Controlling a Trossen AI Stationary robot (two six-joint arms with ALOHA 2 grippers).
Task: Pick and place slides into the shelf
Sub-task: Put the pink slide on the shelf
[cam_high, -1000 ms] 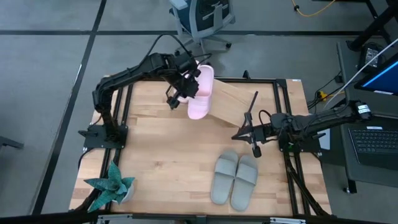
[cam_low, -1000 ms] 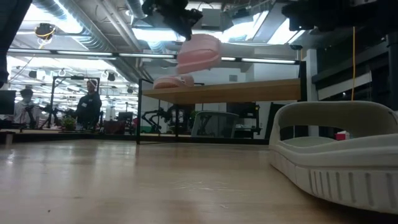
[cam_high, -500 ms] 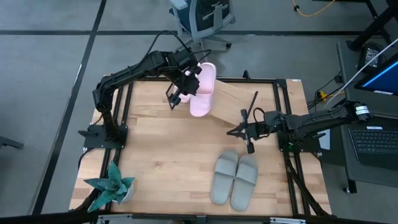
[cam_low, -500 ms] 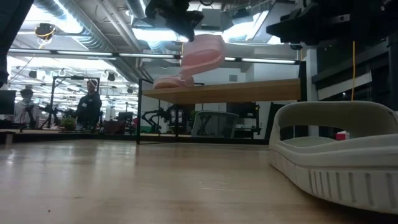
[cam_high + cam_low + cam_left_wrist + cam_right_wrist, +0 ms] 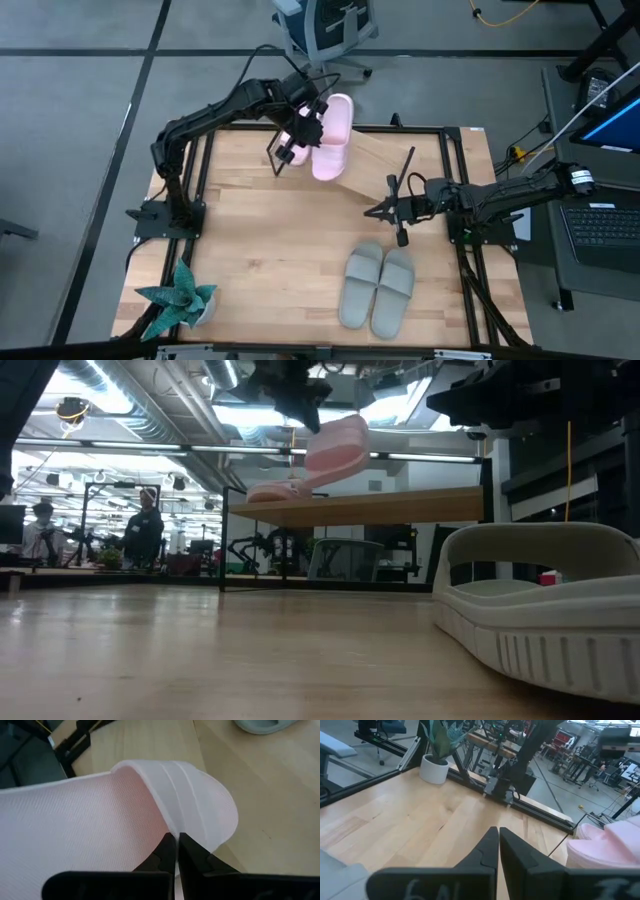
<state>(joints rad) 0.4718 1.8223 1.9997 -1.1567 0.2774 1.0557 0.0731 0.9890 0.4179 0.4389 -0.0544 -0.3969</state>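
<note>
You are looking at a light wooden table (image 5: pixel 260 250) ringed by a black frame, standing on a grey floor; from table height a lab with ceiling lights opens behind it, and two people (image 5: pixel 143 525) stand far off on the left. A potted plant (image 5: pixel 178 300) sits at the table's near left corner. Your left gripper (image 5: pixel 303 128) is up at the far edge of the table, its fingers pinched on the edge of a pale pink slide (image 5: pixel 331 138), which it holds in the air, tilted, above the left end of the shelf (image 5: pixel 385 170). In the left wrist view you see the two dark fingers (image 5: pixel 167 855) clamped close together on the pink foam, with the slanted board beneath it. A second pink slide (image 5: pixel 280 491) lies on the shelf, just below the held one in the low view. The grey-green pair (image 5: pixel 379 286) lies side by side on the table in the near right part, well apart from the shelf. Your right gripper (image 5: pixel 378 211) hangs over the table between the shelf and the grey-green pair, its fingers (image 5: pixel 487 852) pressed together and holding nothing.
</note>
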